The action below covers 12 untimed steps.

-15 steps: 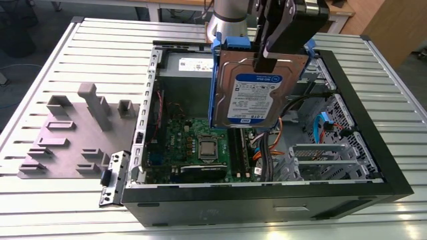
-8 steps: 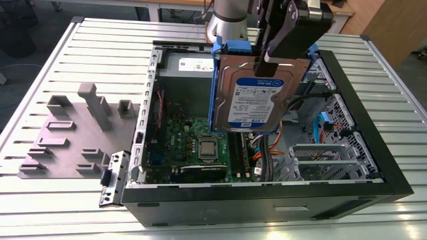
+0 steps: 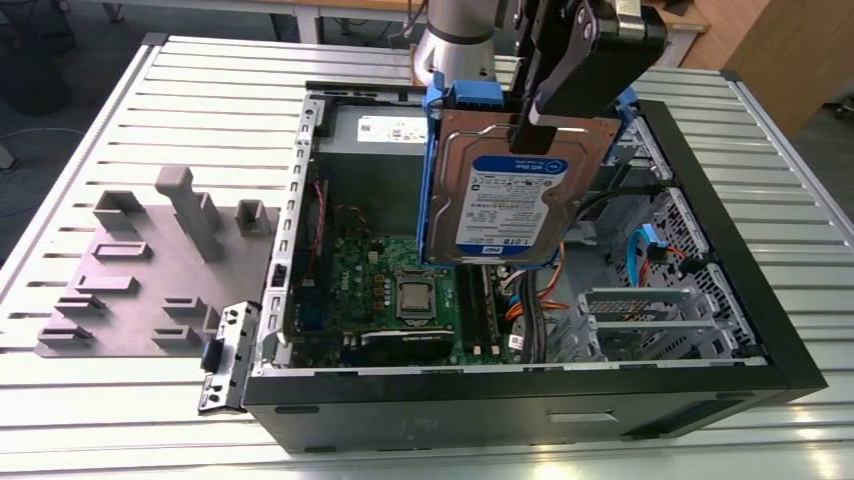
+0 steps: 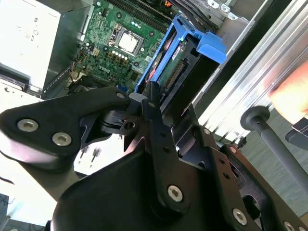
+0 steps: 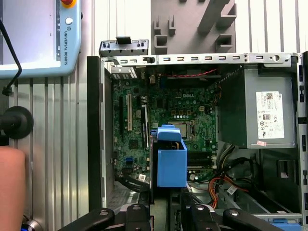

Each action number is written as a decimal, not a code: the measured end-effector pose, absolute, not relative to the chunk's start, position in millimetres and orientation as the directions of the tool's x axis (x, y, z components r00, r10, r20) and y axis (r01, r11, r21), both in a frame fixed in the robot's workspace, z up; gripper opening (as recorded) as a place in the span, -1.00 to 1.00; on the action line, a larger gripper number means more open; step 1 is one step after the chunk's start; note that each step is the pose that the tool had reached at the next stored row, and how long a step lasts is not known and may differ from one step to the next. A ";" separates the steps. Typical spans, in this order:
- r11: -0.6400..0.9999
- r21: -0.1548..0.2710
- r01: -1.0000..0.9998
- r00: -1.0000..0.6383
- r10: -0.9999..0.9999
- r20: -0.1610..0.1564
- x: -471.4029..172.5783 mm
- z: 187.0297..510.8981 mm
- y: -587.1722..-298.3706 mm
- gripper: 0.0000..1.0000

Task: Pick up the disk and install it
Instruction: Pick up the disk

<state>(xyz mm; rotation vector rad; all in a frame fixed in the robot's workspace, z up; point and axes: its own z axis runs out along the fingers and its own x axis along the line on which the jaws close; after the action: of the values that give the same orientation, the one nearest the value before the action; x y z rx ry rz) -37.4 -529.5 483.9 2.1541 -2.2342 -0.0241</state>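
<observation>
gripper [image 3: 534, 130]: clenched on the upper edge of the disk [image 3: 514, 200], grasping it over the open computer case [image 3: 534, 388]
disk: hangs upright above the case interior, clear of its floor; label face shows in the exterior view, blue rails along the edges
motherboard [image 3: 400, 290]: inside the case, beneath the disk
fixture plate [image 3: 134, 270]: grey, outside the case, on the exterior view's left
</observation>
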 end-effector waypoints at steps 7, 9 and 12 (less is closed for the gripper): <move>0.036 0.038 -0.999 -0.036 -0.999 -0.004 -37.5 483.9 -529.9 -0.30; 0.036 0.038 -0.999 -0.036 -0.999 -0.007 -37.5 483.9 -529.8 -0.30; 0.036 0.039 -0.999 -0.036 -0.999 -0.013 -37.5 483.9 -529.9 -0.30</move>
<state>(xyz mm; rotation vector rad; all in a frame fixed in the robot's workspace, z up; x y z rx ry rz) -37.5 -529.9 483.9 2.1689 -2.2482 -0.0580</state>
